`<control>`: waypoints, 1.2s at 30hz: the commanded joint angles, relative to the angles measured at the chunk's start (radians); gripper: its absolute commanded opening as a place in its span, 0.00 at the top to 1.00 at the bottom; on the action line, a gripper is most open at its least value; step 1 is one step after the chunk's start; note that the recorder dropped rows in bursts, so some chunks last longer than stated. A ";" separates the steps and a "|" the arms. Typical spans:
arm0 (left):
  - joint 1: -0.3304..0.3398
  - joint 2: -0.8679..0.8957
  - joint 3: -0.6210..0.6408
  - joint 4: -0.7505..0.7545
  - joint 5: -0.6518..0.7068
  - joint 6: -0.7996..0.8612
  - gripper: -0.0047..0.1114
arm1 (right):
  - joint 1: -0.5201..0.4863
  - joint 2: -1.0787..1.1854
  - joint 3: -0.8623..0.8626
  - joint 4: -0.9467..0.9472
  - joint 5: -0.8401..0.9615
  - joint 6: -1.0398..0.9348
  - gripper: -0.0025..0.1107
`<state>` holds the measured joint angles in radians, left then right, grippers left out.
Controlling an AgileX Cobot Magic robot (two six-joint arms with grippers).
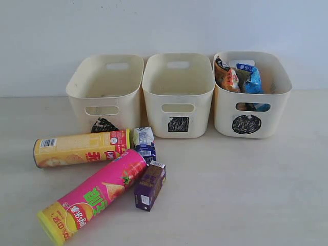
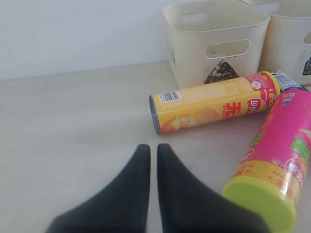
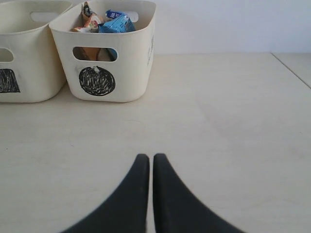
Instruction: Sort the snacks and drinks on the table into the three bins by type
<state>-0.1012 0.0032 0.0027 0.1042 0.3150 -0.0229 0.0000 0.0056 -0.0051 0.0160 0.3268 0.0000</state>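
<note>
Black-fingered, the left gripper (image 2: pixel 152 148) hangs low over the table (image 1: pixel 246 189), its fingers pressed together but for a hairline slit, pinching nothing. The right gripper (image 3: pixel 147 158) is the same: fingers closed on themselves, empty, over bare tabletop in front of the circle-marked bin.

Closest among the goods in the exterior view is the pink chip tube (image 1: pixel 95 200). It lies on its side on a diagonal, with its yellow end toward the camera. The dark purple carton (image 1: pixel 149 186) lies just beside its upper half, on the right. Beyond them the yellow chip tube (image 1: pixel 79 147) lies on its side across the front of the triangle bin (image 1: pixel 128 102), hiding part of that bin's mark. The blue-and-white carton (image 1: pixel 144 144) lies at the yellow tube's red end, close to the pink tube's far tip.

Along the wall stand the three bins in a row, nearly touching. The square bin (image 1: pixel 154 113) is in the middle. The circle bin (image 1: pixel 225 115) on the right holds the foil packets, an orange-white packet (image 1: pixel 228 77) and a blue packet (image 1: pixel 251 79) sticking up above its rim.
</note>
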 commanded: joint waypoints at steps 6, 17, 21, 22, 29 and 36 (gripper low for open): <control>0.003 -0.003 -0.003 -0.001 -0.007 0.005 0.93 | -0.001 -0.006 0.005 0.001 -0.004 0.000 0.98; 0.003 -0.003 -0.003 -0.104 -0.330 -0.059 0.93 | -0.001 -0.006 0.005 0.001 -0.004 0.000 0.98; 0.003 -0.003 -0.003 -0.161 -0.534 -0.093 0.93 | -0.001 -0.006 0.005 0.001 -0.004 0.000 0.98; 0.003 -0.003 -0.003 -0.185 -0.577 -0.119 0.93 | -0.001 -0.006 0.005 0.001 -0.004 0.000 0.98; 0.003 0.195 -0.191 -0.201 -0.746 -0.208 0.93 | -0.001 -0.006 0.005 0.001 -0.002 0.000 0.98; 0.003 0.700 -0.631 -0.095 -0.277 -0.109 0.93 | -0.001 -0.006 0.005 0.001 -0.002 0.000 0.98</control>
<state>-0.1012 0.6003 -0.5397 -0.0436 -0.1468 -0.1718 0.0000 0.0056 -0.0051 0.0160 0.3287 0.0000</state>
